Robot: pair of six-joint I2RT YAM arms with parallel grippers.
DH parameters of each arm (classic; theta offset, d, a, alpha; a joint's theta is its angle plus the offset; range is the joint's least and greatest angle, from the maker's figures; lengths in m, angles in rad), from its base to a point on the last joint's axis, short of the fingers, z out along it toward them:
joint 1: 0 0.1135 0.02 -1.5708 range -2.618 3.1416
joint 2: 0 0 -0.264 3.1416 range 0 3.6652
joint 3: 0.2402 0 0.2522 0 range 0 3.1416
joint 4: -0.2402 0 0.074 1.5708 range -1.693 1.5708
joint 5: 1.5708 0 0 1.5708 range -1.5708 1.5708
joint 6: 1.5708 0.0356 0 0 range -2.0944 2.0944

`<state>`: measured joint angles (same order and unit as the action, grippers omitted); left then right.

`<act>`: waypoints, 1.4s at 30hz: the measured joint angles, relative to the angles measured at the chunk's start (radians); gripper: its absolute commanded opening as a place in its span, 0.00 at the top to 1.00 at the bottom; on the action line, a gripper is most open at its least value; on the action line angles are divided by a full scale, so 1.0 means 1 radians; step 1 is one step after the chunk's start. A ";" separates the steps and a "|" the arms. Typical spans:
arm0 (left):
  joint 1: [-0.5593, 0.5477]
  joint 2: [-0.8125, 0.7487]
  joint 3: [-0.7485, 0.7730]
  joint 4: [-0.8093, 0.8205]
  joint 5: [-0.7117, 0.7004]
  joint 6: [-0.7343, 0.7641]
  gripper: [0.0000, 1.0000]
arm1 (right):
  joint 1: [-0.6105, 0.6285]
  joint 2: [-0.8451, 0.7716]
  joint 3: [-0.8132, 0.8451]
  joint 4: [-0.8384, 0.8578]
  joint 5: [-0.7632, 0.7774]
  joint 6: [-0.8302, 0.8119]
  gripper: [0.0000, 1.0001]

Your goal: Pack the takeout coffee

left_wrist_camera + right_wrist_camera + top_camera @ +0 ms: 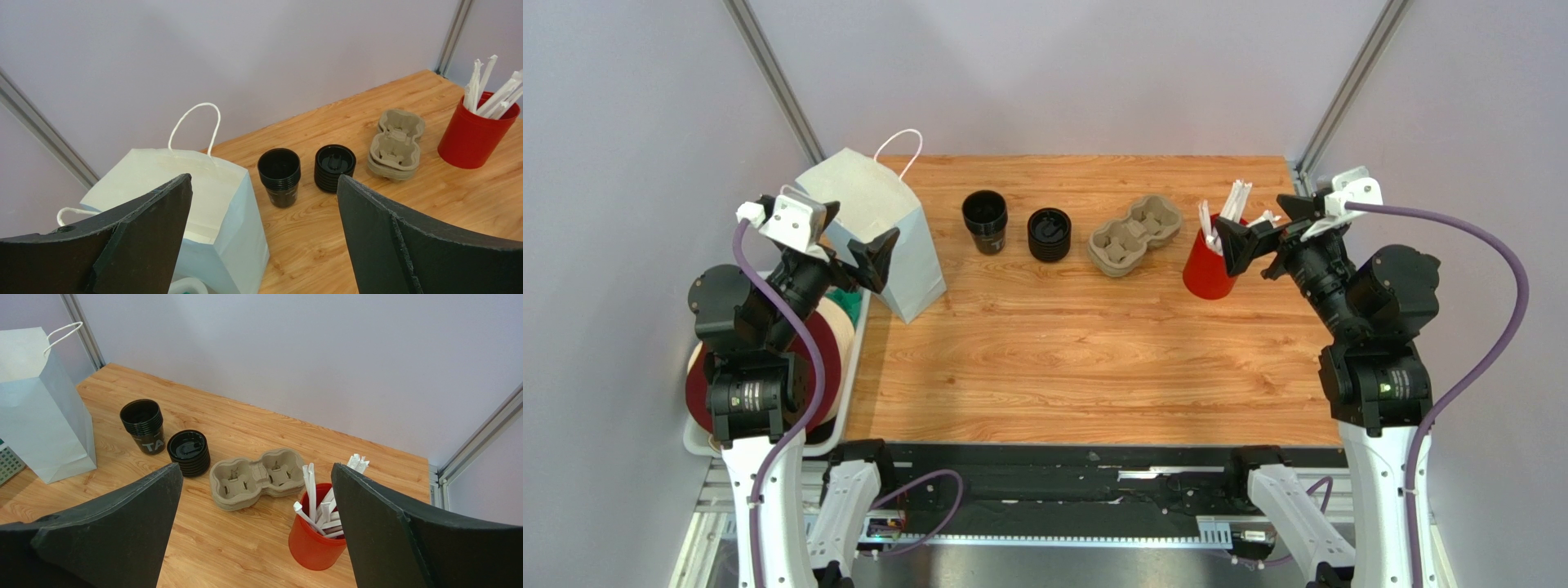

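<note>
The takeout coffee is out of view; no lidded cup shows. A white paper bag [906, 276] [230, 211] [37, 416] stands open at the table's back left. To its right stand a stack of black cups [984, 221] [279, 176] [142, 425] and a short stack of black lids [1049, 233] [334, 166] [188, 452]. My left gripper [852, 239] [263, 180] hangs open above the bag's near side, holding nothing. Above a red cup of straws [1205, 275] [313, 545], my right gripper [1266, 224] [256, 467] is open and holds nothing.
A stack of cardboard cup carriers [1134, 235] [396, 144] [256, 478] lies between the lids and the red cup. Off the table's left edge, a white bin [705, 444] holds a cream roll and a dark red disc. Grey walls close in the back and sides.
</note>
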<state>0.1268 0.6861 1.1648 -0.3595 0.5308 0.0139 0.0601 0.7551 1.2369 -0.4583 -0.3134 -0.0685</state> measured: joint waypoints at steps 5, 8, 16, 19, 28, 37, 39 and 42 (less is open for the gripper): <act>0.000 0.000 -0.001 0.003 0.019 0.003 0.03 | 0.000 0.019 -0.005 0.015 -0.024 0.003 0.02; 0.000 0.000 -0.001 0.004 0.023 0.003 0.03 | 0.000 0.073 0.018 0.005 -0.058 0.016 0.03; 0.000 0.001 -0.015 0.009 0.037 0.003 0.03 | 0.074 0.544 0.406 -0.195 -0.083 -0.026 0.02; 0.003 0.008 -0.023 0.011 0.040 0.003 0.03 | 0.152 0.711 0.496 -0.258 -0.007 -0.071 0.02; 0.010 0.037 -0.029 0.013 0.064 0.002 0.03 | 0.264 1.138 0.776 -0.402 0.158 -0.158 0.05; 0.013 0.075 -0.029 0.013 0.086 -0.001 0.04 | 0.257 1.410 0.974 -0.522 0.237 -0.193 0.17; 0.013 0.079 -0.029 0.013 0.091 -0.003 0.04 | 0.257 1.419 0.969 -0.536 0.246 -0.203 0.20; 0.013 0.083 -0.029 0.012 0.093 -0.005 0.04 | 0.257 1.420 0.961 -0.542 0.254 -0.216 0.25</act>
<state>0.1394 0.7689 1.1362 -0.3473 0.6243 0.0086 0.3168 2.1754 2.1983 -1.0004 -0.0593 -0.2844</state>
